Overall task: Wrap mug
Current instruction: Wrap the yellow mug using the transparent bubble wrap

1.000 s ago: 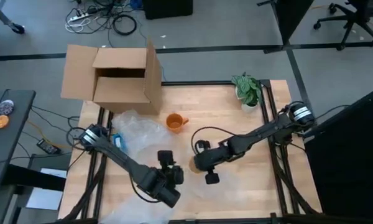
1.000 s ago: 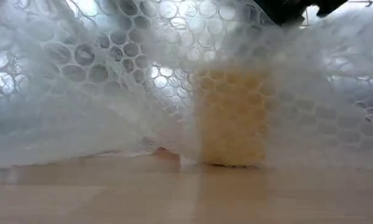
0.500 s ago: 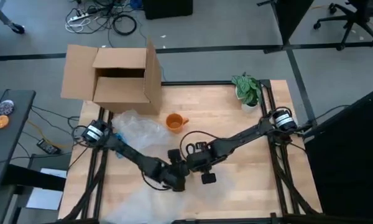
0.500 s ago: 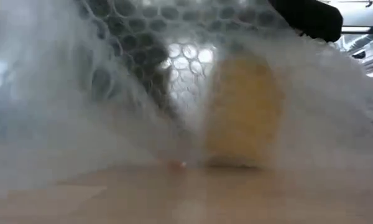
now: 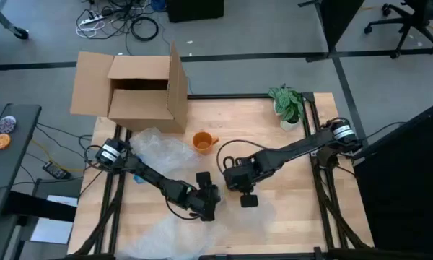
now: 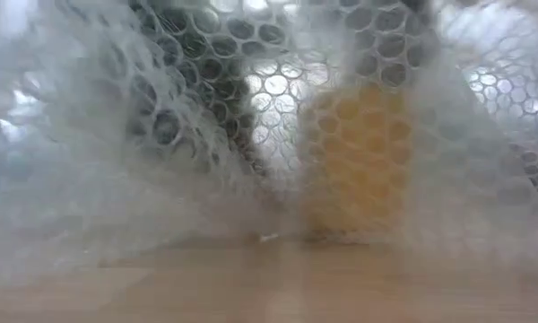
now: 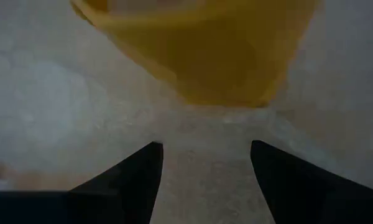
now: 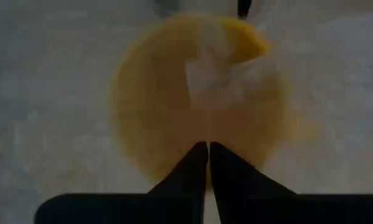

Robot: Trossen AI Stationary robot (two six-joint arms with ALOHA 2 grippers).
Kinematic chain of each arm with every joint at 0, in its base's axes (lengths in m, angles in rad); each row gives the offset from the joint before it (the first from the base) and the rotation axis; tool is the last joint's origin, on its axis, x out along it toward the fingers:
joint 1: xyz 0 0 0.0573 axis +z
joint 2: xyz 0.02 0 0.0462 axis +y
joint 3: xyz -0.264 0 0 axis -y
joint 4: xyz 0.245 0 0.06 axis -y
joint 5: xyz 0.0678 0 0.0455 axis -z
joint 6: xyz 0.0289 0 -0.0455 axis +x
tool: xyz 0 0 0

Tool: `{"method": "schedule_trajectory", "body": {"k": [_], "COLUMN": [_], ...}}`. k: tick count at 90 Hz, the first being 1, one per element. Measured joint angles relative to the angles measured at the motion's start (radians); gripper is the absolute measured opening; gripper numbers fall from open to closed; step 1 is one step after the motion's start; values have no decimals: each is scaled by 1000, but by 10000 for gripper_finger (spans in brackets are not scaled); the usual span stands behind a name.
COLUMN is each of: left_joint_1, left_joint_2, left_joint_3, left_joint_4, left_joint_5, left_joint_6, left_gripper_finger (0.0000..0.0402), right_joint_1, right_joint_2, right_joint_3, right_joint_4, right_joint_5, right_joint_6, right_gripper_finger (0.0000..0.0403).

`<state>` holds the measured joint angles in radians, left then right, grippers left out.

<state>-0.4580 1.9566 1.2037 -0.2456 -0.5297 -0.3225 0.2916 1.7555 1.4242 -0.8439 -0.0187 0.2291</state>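
Grey floor surrounds the wooden table; tangled cables lie near an open cardboard box (at the table's far corner), with a wheeled office chair and a dark side table

Over the last second the left pincer shifted only slightly near the yellow mug. The right pincer first closed up on it, then backed slightly away, and the bubble wrap shifted across the mug.
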Motion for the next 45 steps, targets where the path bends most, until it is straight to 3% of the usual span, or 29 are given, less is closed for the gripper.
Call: {"method": "schedule_trajectory", "body": {"k": [25, 45], "left_joint_1": [0, -6], "left_joint_2": [-4, -17], "left_joint_3": [23, 44], "left_joint_4": [-19, -79], "left_joint_5": [0, 0], "left_joint_6": [2, 1], "left_gripper_finger": [229, 229], "right_joint_1": [22, 30], "right_joint_2": [-56, 47], "right_joint_3": [0, -3], "right_joint_4": [190, 239], "right_joint_5": [0, -13], "right_joint_6": [-13, -37], "right_gripper_finger": [0, 0]}}
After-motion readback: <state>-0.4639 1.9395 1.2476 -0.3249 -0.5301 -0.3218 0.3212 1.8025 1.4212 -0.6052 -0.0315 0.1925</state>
